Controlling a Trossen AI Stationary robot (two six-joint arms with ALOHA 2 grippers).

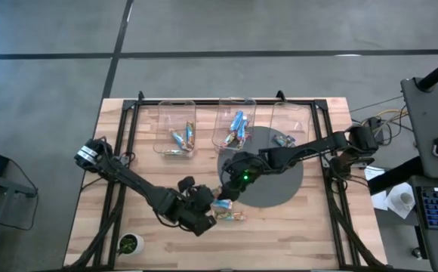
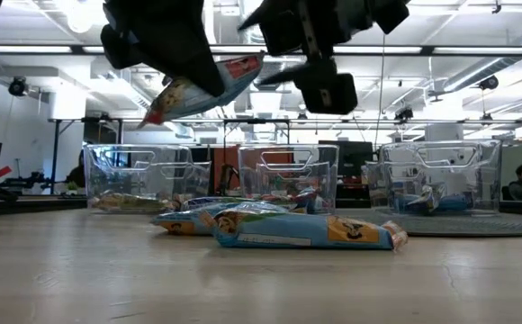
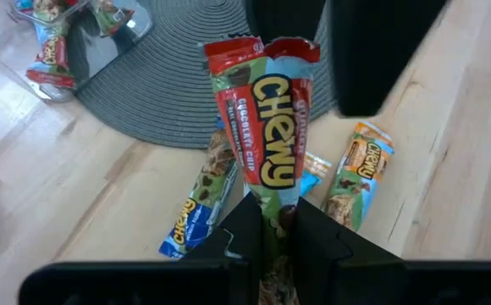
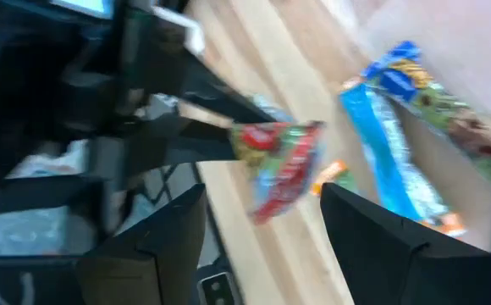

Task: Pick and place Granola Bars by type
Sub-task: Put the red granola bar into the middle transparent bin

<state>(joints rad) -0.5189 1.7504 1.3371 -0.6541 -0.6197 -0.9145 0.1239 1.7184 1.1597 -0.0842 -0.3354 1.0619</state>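
Note:
My left gripper (image 3: 278, 233) is shut on a red-topped Chewy bar (image 3: 267, 127), which it holds above the table near the front of the grey mat. Under it lie loose bars: a blue one (image 3: 196, 216) and an orange one (image 3: 360, 169), flat on the wood, seen in the low view as a small heap (image 2: 301, 229). My right gripper (image 4: 267, 246) hangs open just beyond the held bar (image 4: 279, 165), touching nothing. Three clear bins (image 1: 175, 128) (image 1: 234, 125) (image 1: 291, 125) along the far edge hold sorted bars. My left gripper pinches the red-topped bar between its two fingers (image 3: 244, 230), around the middle of the bar. The fingers lie along the bar, and its red crimped end (image 3: 258, 51) sticks out past them. The bar is lifted clear and tilted (image 2: 209, 90).
A round grey mat (image 1: 279, 177) lies right of centre, partly under the right-hand bin. A small green object (image 1: 131, 243) sits near the table's near left corner. A black frame (image 1: 128, 143) borders the table top. Bare wood lies at the left (image 1: 128, 189).

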